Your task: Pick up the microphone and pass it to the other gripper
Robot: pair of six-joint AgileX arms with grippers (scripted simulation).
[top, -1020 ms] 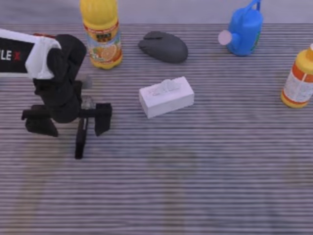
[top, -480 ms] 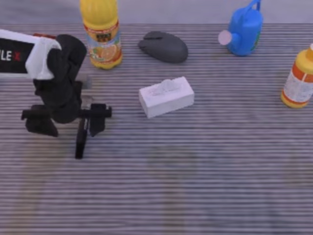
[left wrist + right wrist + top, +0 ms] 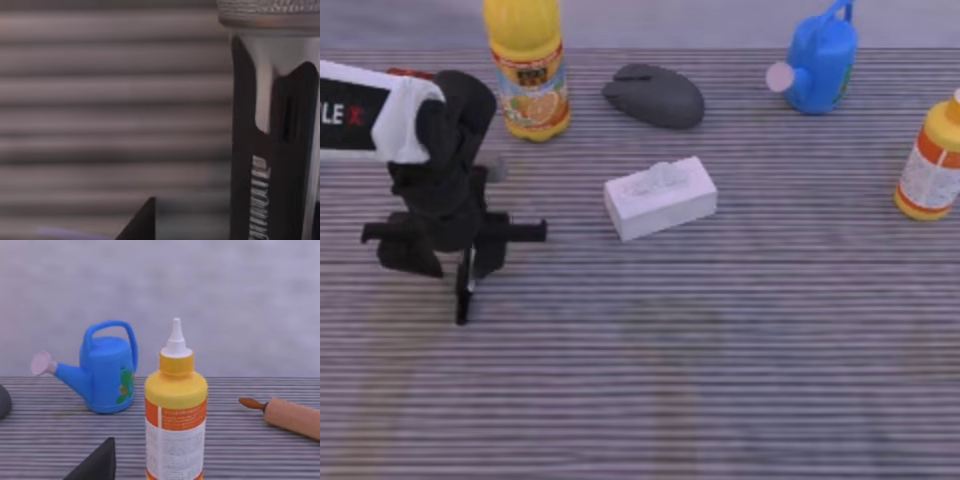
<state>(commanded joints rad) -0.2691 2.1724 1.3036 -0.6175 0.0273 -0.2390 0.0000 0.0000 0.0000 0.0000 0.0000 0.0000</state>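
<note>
The microphone (image 3: 463, 295) lies on the striped table at the left, its thin black handle pointing toward the front edge. Its silver mesh head (image 3: 267, 10) shows close up in the left wrist view. My left gripper (image 3: 455, 265) is down over it, fingers either side of the handle. The right-hand finger is against the handle, while the other fingertip (image 3: 142, 222) stands apart from it, so the gripper is open but narrow. My right gripper is outside the top view. One black wedge fingertip (image 3: 100, 462) of it shows in the right wrist view, holding nothing.
A white box (image 3: 660, 197) sits mid-table. Along the back stand an orange juice bottle (image 3: 527, 70), a grey mouse (image 3: 655, 95) and a blue watering can (image 3: 820, 60). A yellow squeeze bottle (image 3: 932, 160) is at the right edge, with a rolling pin (image 3: 285, 415) beyond it.
The left gripper's right-hand finger has slid inward, narrowing the gap. It has pushed the microphone a little to the left. The arm itself has stayed in place.
</note>
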